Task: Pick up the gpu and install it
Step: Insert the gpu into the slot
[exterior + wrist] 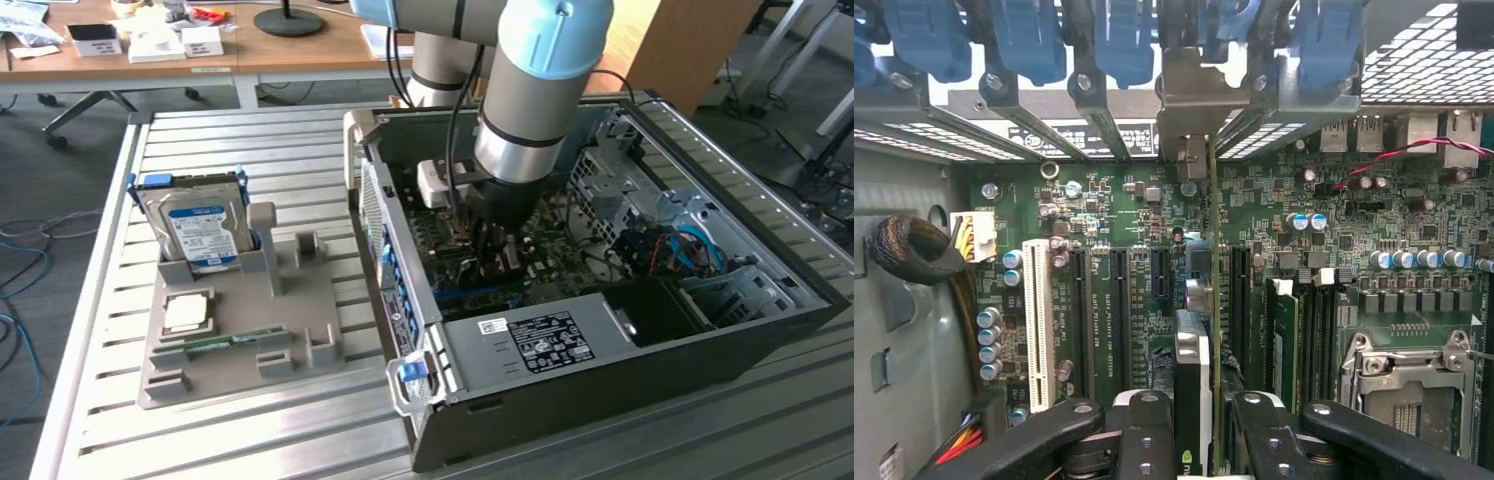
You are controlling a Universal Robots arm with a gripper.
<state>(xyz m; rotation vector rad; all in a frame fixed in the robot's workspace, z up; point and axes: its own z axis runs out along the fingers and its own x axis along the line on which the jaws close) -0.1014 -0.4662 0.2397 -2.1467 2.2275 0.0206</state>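
Observation:
The gpu point(1192, 380) is a thin dark card seen edge-on, standing upright over the black expansion slots of the green motherboard point(1124, 215). Its silver-grey bracket point(1189, 110) reaches the case's rear slot openings, between the blue latches. My gripper point(1199, 440) is shut on the card, one black finger point(1144, 430) on each side of its top edge. In the exterior view the gripper point(487, 240) is down inside the open computer case point(441, 380), low over the motherboard, and the arm hides most of the card.
On the exterior view's left, a grey holder point(314, 300) carries a silver hard drive point(200, 235), a processor chip point(187, 312) and a green memory stick point(227, 340). Close around the card are a white slot point(1037, 320), memory modules point(1284, 340), a processor socket point(1409, 370) and a cable bundle point(909, 250).

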